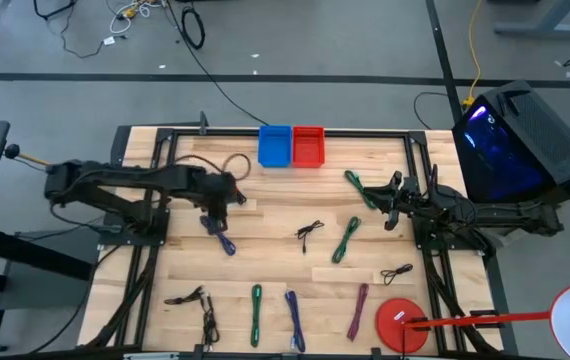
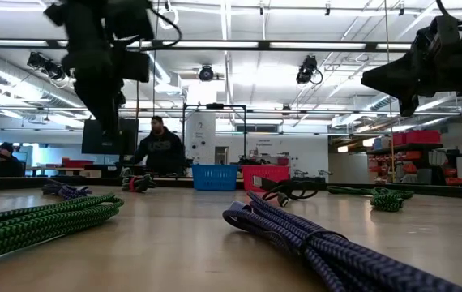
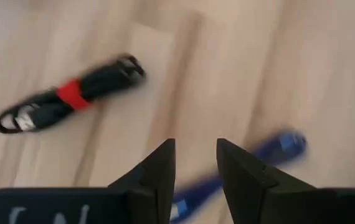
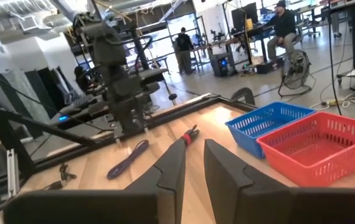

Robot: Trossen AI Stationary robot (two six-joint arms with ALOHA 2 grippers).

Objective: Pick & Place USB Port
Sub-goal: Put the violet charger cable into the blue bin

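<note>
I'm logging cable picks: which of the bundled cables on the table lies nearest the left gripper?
The blue cable just below the left gripper in the high view. The other blue-purple one lies far off along the table's near edge, as does one of the green ones.

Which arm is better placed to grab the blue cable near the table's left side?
Left. Its claw hangs open right above the blue bundled cable; the right claw waits across the table.

blue basket (image 1: 275, 146) and red basket (image 1: 308, 145) at 12 o'clock on pale wood table (image 1: 265, 262). blue-purple cable (image 1: 224, 240) at 9 o'clock; green cable (image 1: 346, 239) centre-right. black cable (image 3: 65, 94), red band. red disc (image 1: 400, 322) at 5 o'clock.
</note>
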